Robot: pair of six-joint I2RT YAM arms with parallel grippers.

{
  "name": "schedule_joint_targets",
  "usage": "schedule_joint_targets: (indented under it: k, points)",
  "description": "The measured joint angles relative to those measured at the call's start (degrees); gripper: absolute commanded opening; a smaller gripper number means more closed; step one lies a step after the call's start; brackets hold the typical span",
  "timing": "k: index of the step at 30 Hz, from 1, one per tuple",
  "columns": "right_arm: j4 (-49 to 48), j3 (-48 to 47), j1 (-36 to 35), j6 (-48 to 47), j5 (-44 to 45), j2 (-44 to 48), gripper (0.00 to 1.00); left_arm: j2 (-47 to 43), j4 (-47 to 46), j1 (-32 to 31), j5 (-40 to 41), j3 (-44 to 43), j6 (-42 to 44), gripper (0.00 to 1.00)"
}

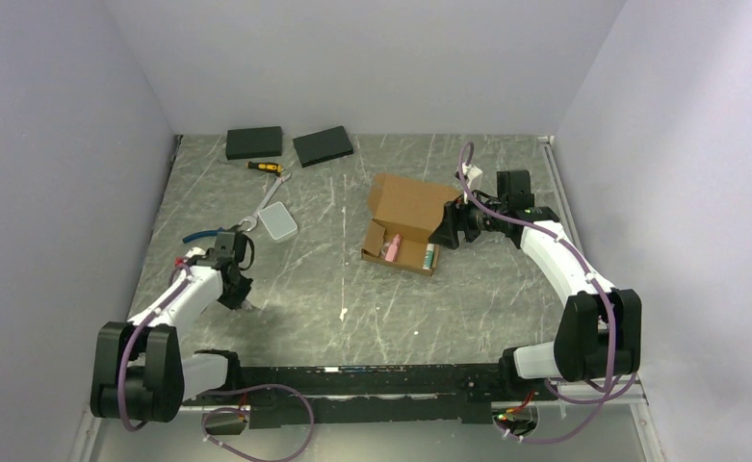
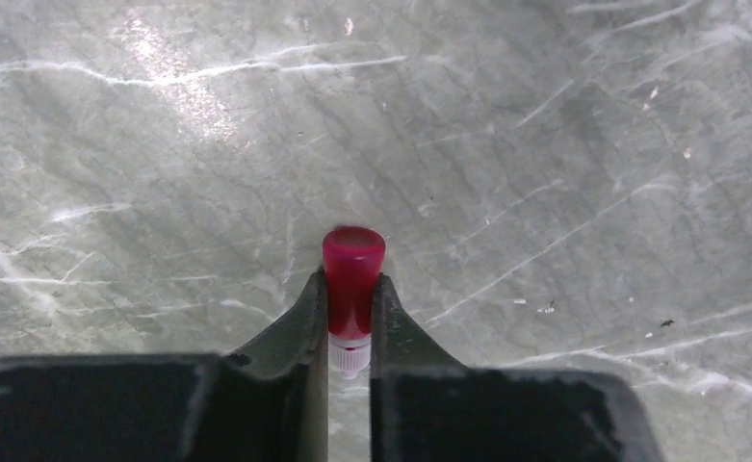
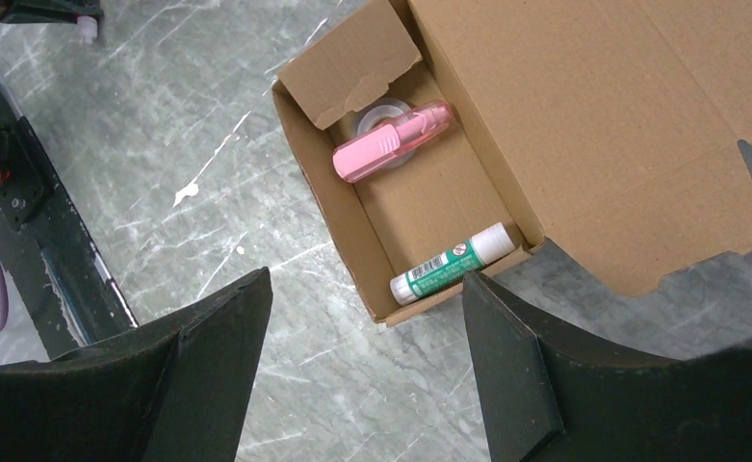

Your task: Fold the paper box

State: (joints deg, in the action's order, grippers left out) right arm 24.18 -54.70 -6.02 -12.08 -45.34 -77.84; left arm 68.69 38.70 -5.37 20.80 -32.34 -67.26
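Left gripper (image 2: 350,291): clamps white-capped red bottle | paper box (image 1: 408,202): open | glue-stick (image 3: 453,260) label unreadable

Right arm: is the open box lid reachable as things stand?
Probably yes: the right gripper, jaws open, hovers beside the paper box, and nothing lies between it and the lid.

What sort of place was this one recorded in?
Probably a lab robot workcell, not a home: plain pale enclosure walls on three sides, a marbled grey tabletop, and a black mounting rail at the near edge.
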Motion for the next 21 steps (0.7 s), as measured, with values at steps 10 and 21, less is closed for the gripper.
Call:
schedule_joint_targets:
  k: [10, 21]
  points:
    - [0.02, 0.0, 0.0, -0.26, 0.0, 0.11, 0.76, -9.38, -1.9, 1.07, -10.29, 0.63, 6.34, 0.0]
    - [0.24, 0.0, 0.0, -1.31, 0.04, 0.11, 0.76, -20.55, -22.88, 0.68, -36.37, 9.33, 15.13, 0.0]
